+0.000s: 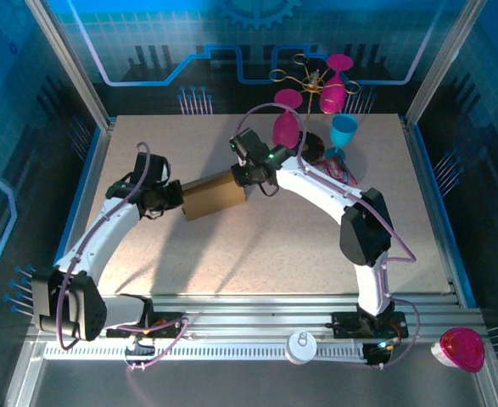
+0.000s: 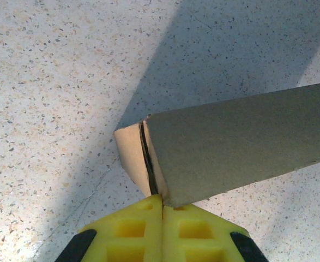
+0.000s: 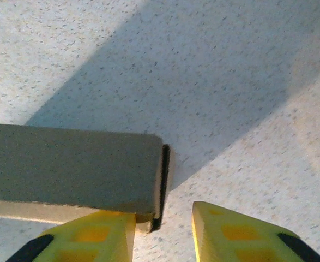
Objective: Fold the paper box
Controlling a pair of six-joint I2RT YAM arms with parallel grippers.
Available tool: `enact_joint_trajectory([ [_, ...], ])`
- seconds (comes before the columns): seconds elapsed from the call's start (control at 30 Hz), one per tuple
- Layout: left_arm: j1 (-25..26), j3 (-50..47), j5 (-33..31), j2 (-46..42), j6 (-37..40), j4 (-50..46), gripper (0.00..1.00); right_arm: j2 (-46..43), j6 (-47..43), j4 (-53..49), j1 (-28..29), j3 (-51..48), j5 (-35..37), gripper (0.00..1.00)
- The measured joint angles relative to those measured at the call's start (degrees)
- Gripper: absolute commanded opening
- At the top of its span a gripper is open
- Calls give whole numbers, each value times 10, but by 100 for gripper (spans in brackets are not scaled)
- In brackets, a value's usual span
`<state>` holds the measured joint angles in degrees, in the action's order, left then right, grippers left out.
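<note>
The paper box (image 1: 213,197) is a closed brown cardboard carton hanging a little above the table's middle, its shadow on the surface below. My left gripper (image 1: 174,200) is at its left end. In the left wrist view the yellow fingers (image 2: 132,229) are pressed together, pinching the edge of the box's end flap (image 2: 132,153) at their tips (image 2: 162,197). My right gripper (image 1: 247,180) is at the box's right end. In the right wrist view it (image 3: 163,213) stands open: one finger (image 3: 94,232) touches the box's end (image 3: 78,164), the other (image 3: 230,229) is apart over bare table.
At the back right stand pink goblets (image 1: 288,127), a blue cup (image 1: 344,131), a gold wire stand (image 1: 312,83) and a purple snack packet (image 1: 338,170). A white lid (image 1: 301,346) and a pink cup (image 1: 462,348) lie on the near rail.
</note>
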<state>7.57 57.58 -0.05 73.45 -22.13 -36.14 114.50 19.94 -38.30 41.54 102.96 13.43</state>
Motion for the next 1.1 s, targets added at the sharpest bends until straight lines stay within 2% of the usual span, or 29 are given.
enact_joint_trajectory([
  [0.13, 0, 0, -2, 1, 0, 0, 0, -17, 10, -18, -5, -3, -52, 55],
  [0.33, 0, 10, -2, 11, 0, -4, 0, -61, 64, -19, -40, -21, -145, 67],
  [0.43, 0, 12, -2, 12, 0, -6, 0, -88, 140, 5, -70, -55, -197, 71],
  [0.57, 0, 12, -2, 12, 0, -6, 0, -122, 314, 101, -115, -147, -268, 77],
  [0.73, 0, 14, -2, 14, 0, -9, 0, -126, 546, 254, -136, -254, -328, 76],
  [0.83, 0, 17, -2, 16, 0, -10, 0, -112, 653, 326, -131, -269, -355, 75],
  [0.93, 0, 20, -2, 19, 0, -12, 0, -100, 713, 368, -126, -269, -371, 75],
  [1.1, 0, 26, -2, 24, 0, -15, 0, -91, 758, 383, -120, -269, -384, 71],
])
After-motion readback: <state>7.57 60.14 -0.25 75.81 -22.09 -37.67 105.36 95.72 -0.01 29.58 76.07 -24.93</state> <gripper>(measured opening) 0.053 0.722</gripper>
